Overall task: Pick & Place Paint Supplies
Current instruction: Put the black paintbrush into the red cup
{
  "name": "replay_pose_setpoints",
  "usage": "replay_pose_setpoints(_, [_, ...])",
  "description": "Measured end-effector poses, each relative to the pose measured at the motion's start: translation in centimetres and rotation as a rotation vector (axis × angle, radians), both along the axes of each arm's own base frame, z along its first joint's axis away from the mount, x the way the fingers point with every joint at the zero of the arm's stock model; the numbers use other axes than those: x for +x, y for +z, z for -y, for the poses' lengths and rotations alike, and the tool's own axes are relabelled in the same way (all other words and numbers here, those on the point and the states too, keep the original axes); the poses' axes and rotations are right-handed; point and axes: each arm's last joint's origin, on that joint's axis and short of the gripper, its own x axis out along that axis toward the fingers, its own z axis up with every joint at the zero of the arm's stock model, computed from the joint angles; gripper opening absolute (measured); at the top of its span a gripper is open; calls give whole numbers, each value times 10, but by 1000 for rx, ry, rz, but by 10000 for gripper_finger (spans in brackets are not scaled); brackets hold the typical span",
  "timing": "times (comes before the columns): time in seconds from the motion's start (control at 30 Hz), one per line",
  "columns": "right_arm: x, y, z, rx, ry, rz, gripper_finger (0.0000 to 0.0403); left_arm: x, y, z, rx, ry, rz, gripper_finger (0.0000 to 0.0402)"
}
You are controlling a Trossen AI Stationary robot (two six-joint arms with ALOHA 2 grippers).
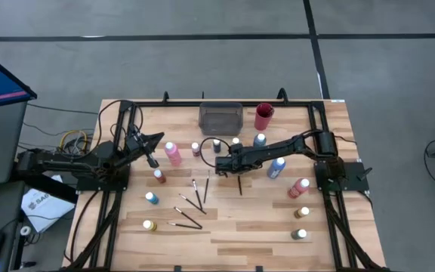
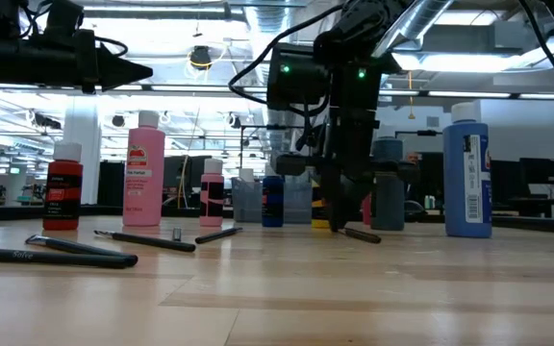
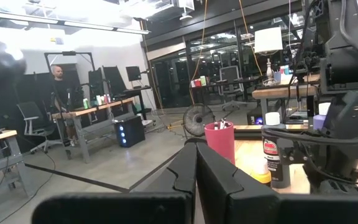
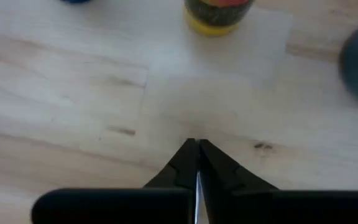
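My right gripper [image 1: 226, 166] points steeply down at the middle of the table, shut on the far end of a thin dark brush [image 1: 239, 183]. In the low view the brush [image 2: 359, 234] lies on the wood and runs out from under the fingers. Several more brushes [image 1: 191, 202] lie scattered nearer the front. Small paint bottles stand around: a pink one [image 1: 173, 153], a blue one [image 1: 276, 168], a red one [image 1: 299, 187]. My left gripper [image 1: 152, 156] hovers shut over the table's left side, touching nothing. My right gripper comes from above, slanting down, and its fingertips [image 4: 188, 155] meet at the table. Only a thin pale sliver [image 4: 197, 186] shows between them. In the low view the brush's end [image 2: 342, 229] sits right at the fingertips, and the rest of the brush rests on the table.
A grey tray [image 1: 220, 117] and a red cup [image 1: 263, 116] stand at the far edge. A yellow-bottomed bottle [image 4: 218, 12] and other bottles stand just beyond my right gripper. More bottles line the near left [image 1: 150, 225] and near right [image 1: 301, 234].
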Motion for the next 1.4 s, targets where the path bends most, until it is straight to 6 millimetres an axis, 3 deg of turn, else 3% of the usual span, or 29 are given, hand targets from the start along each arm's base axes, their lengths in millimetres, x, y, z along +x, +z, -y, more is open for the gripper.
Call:
replay_pose_setpoints(0.2, [2, 18, -19, 56, 49, 58, 1, 0, 0, 0, 0, 0, 0, 3])
replay_pose_setpoints(0.37, [-2, 62, -27, 1, 69, 186, 1, 0, 0, 0, 0, 0, 1, 3])
replay_pose_setpoints(0.5, [-13, 110, -25, -127, 87, 319, 1, 0, 0, 0, 0, 0, 2, 3])
replay_pose_setpoints(0.6, [-26, 148, -10, -281, 96, 403, 0, 0, 0, 0, 0, 0, 4, 3])
replay_pose_setpoints(0.77, [-52, 204, 35, -543, 99, 467, 0, 0, 1, 0, 0, 0, 8, 3])
replay_pose_setpoints(0.93, [-73, 242, 76, -798, 135, 421, 0, 0, 1, 0, 1, 0, 9, 3])
replay_pose_setpoints(1.17, [-96, 258, 122, -955, 154, 268, 0, 0, 1, 0, 1, 0, 13, 3])
replay_pose_setpoints(1.27, [-109, 251, 135, -969, 134, 270, 0, 0, 1, 0, 1, 0, 14, 3])
replay_pose_setpoints(1.4, [-127, 227, 146, -1016, 150, 390, 0, 0, 1, 0, 1, 0, 15, 3])
